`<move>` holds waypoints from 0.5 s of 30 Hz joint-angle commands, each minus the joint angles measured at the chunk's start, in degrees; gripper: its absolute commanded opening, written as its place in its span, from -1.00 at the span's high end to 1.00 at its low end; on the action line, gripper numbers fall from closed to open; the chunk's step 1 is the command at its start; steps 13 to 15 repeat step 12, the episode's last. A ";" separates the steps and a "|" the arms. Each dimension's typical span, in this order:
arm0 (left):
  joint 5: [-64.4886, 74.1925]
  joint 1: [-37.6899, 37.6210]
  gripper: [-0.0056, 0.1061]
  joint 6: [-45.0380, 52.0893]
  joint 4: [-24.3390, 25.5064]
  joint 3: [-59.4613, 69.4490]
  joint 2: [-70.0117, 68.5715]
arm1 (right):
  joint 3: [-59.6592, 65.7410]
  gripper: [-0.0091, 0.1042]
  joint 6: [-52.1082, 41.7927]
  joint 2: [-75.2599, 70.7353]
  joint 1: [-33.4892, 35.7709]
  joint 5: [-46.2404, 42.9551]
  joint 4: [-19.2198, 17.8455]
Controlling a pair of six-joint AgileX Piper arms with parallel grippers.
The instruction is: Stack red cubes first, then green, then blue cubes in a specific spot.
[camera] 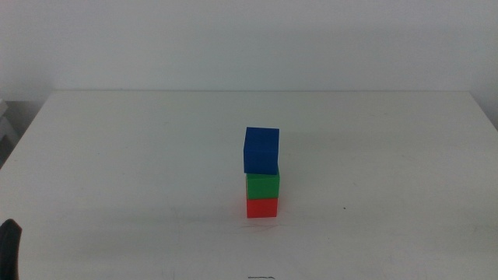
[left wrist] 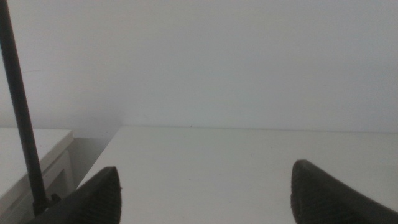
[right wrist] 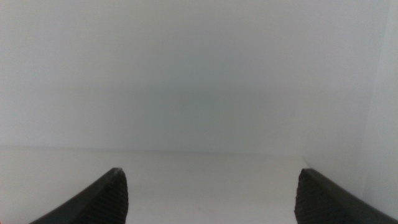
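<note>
Left gripper [left wrist: 202,196] & right gripper [right wrist: 208,196]: jaws wide apart, empty, well clear of stack; blue cube [camera: 261,150] sits skewed on green cube [camera: 263,185], over red cube [camera: 262,208] – topple risk if table jolted

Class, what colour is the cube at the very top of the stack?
Dark blue: the top cube, seen best in the middle view.

White table [camera: 117,155], plain matte top, far edge against a pale wall. Only one thing rests directly on the surface: the red cube [camera: 262,208], just below centre, toward 6 o'clock of the tabletop's middle. It carries the green cube [camera: 263,185], and the blue cube [camera: 261,151] sits on top, turned slightly askew. Small dark speck on the tabletop at about 3 o'clock from the red cube, well apart.
</note>
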 commanded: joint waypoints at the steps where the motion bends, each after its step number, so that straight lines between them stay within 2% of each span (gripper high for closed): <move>1: -5.62 -0.24 -0.78 -0.27 -0.04 0.17 -0.75 | 0.15 -0.82 -0.52 -1.35 -0.37 -4.18 -0.07; 5: -4.07 -0.24 -0.78 -0.27 -0.04 0.07 -1.16 | 1.50 -0.82 -0.52 -1.30 -0.37 -1.42 -0.12; 15: -3.93 -0.24 -0.78 -0.27 -0.09 0.07 -1.16 | 1.50 -0.82 -0.52 -1.30 -0.37 -0.97 -0.06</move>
